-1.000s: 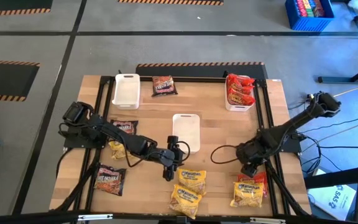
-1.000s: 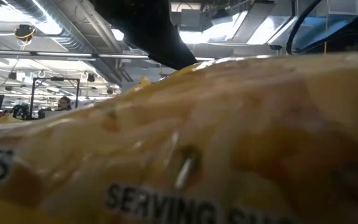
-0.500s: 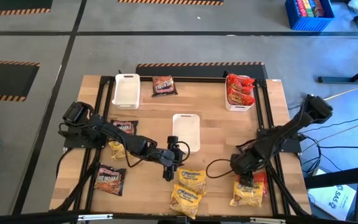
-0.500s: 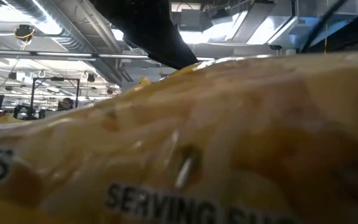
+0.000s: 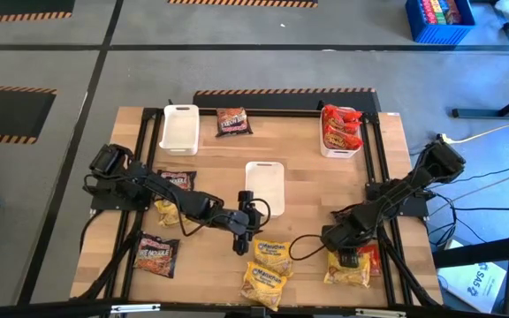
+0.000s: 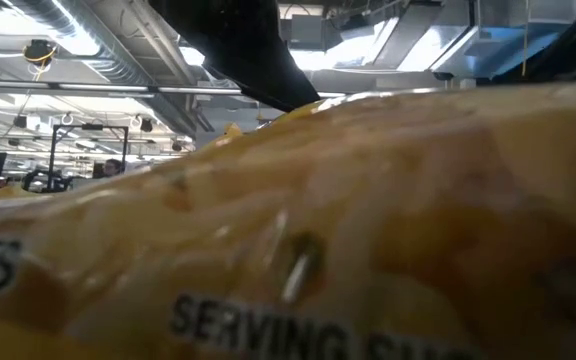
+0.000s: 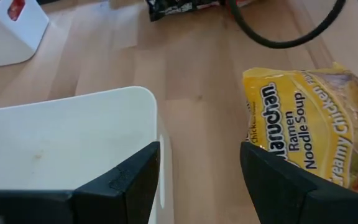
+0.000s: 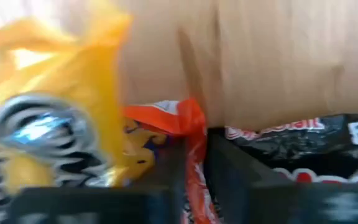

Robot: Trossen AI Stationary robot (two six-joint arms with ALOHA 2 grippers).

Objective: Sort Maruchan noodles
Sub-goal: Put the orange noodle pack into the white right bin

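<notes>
While the left arm waits mid-table, a red packet edge is pinched by the right gripper at the near right corner.

Going left to right in the high view: dark packets (image 5: 156,254) are seen by the left edge; the left gripper (image 5: 239,245), its fingers (image 7: 129,180) held apart, is poised between the middle white tray (image 5: 265,185) and a yellow Maruchan packet (image 5: 273,256), which lies just beside it toward the near edge, its printed lines running along the fingers' reach. Farther right, the right gripper (image 5: 350,260) is set down over a yellow packet (image 5: 347,273) and a red packet (image 8: 190,134), its fingers drawn together on the red film. The red-filled tray (image 5: 340,129) lies well apart, toward the far edge.
</notes>
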